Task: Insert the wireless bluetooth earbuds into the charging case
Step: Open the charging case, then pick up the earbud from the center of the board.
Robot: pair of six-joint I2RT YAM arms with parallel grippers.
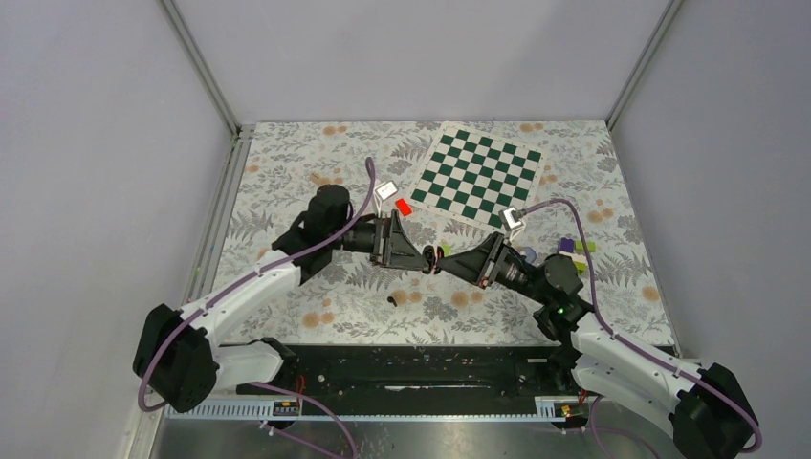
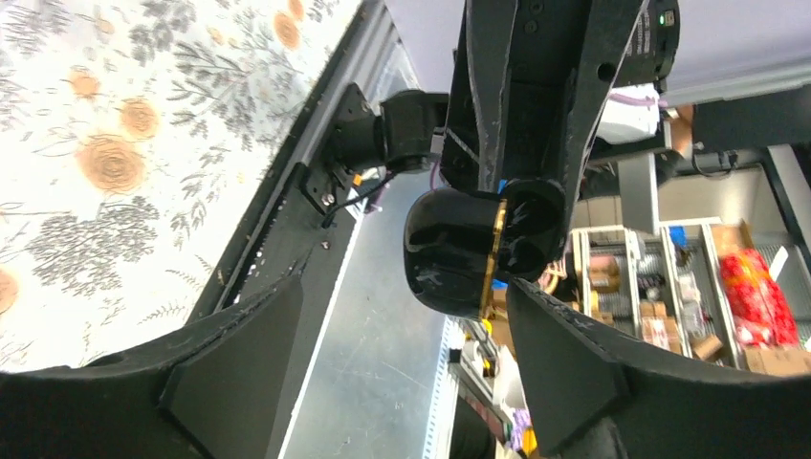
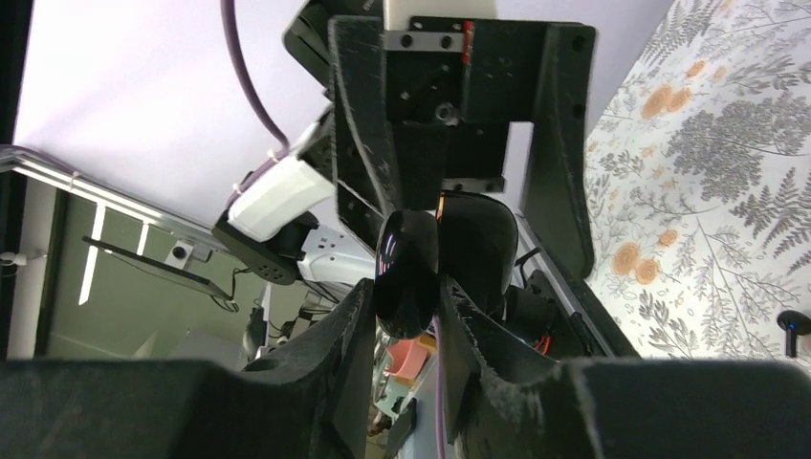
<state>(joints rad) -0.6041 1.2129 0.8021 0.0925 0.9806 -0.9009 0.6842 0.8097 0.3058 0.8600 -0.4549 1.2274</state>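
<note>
From above, the two arms meet over the middle of the flower-patterned worktop (image 1: 287, 172). The left pincer (image 1: 424, 256) and right pincer (image 1: 448, 264) point tip to tip, and the charging case (image 1: 435, 259) is a small dark lump between them, held up off the surface. One earbud (image 1: 392, 300) lies alone on the worktop, just in front of the left pincer and apart from the case. A red block (image 1: 404, 206) sits behind the left arm beside a green-and-white chequered board (image 1: 478, 172). A lime-green block (image 1: 584, 247) and a purple block (image 1: 566, 246) lie by the right arm.

In the left wrist view, the left pincer stands open, its two fingers (image 2: 564, 373) spread wide. The glossy black case hangs in the gap, close to the right-hand finger and clear of the other. A gold strip runs between its two rounded halves. The right arm's dark fingers come down onto the case from above.

In the right wrist view, the right pincer is closed on the case, pinching one rounded half between its fingertips (image 3: 354, 325). The other half bulges out beside them. The left pincer's fingers straddle the case from behind, well apart. The loose earbud shows at the far right edge on the worktop
</note>
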